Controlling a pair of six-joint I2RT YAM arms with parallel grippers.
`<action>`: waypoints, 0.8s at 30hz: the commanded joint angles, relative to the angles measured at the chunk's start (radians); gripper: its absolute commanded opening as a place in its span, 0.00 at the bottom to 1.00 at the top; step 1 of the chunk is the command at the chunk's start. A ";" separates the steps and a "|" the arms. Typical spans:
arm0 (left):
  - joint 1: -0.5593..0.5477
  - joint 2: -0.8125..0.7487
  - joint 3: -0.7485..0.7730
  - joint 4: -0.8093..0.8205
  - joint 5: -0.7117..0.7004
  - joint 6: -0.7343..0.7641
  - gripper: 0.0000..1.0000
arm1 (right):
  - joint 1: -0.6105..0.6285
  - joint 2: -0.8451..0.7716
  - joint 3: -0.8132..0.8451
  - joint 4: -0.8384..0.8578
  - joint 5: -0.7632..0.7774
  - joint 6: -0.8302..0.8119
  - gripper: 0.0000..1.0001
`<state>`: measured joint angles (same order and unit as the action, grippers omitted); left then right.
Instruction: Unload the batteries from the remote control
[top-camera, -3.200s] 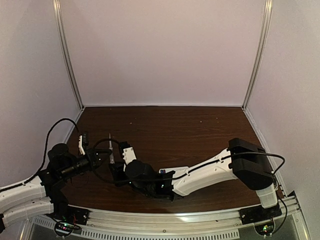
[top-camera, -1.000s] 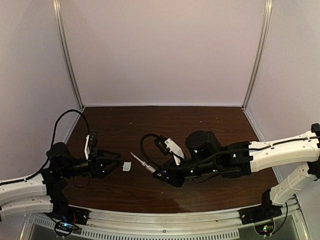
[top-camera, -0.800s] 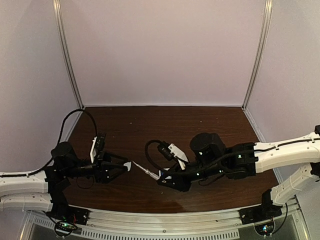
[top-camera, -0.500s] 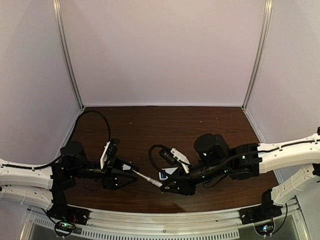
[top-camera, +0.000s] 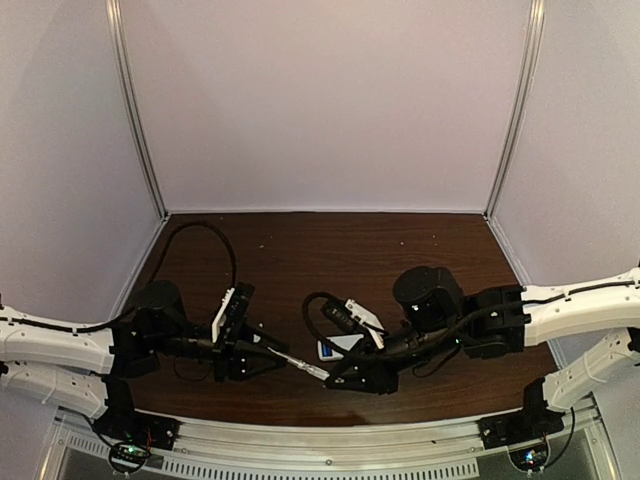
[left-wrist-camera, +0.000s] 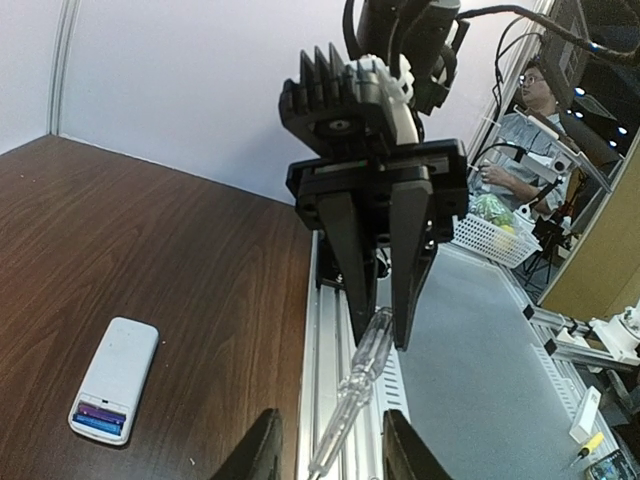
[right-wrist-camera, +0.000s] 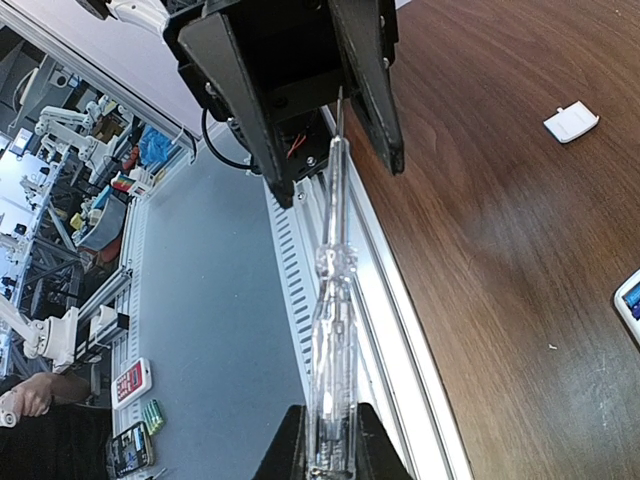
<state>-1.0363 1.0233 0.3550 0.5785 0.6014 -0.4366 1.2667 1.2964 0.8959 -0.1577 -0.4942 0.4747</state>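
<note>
The remote control (left-wrist-camera: 113, 378) lies back-up on the dark wooden table, also seen as a white patch (top-camera: 335, 347) beside my right wrist. Its open bay shows the batteries (left-wrist-camera: 100, 415), one purple and one blue. My right gripper (right-wrist-camera: 330, 440) is shut on the handle of a clear pointed tool (right-wrist-camera: 332, 300), held out over the table's near edge. My left gripper (left-wrist-camera: 332, 430) faces it with the tool's tip between its fingers, a gap on each side, so it is open. From above, the tool (top-camera: 300, 364) bridges the left gripper (top-camera: 268, 356) and the right gripper (top-camera: 328, 375).
A small white battery cover (right-wrist-camera: 571, 121) lies loose on the table. The aluminium rail (top-camera: 330, 432) runs along the near edge under both grippers. White walls close the back and sides. Cables loop off both wrists.
My left arm has swung right, over the spot where the cover lay, until its narrowing jaws straddle the tool's tip. The right arm shifted slightly to the right, still gripping the tool.
</note>
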 joint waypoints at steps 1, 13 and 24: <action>-0.011 0.025 0.035 0.027 0.025 0.025 0.34 | 0.001 -0.029 -0.008 -0.023 -0.008 0.001 0.00; -0.027 0.045 0.054 0.007 0.025 0.036 0.20 | 0.000 -0.044 -0.006 -0.039 0.022 0.003 0.00; -0.050 0.070 0.073 0.005 0.020 0.036 0.00 | 0.001 -0.063 -0.009 -0.051 0.044 0.005 0.00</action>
<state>-1.0733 1.0794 0.3916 0.5655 0.6518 -0.4145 1.2682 1.2545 0.8948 -0.2199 -0.5011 0.4576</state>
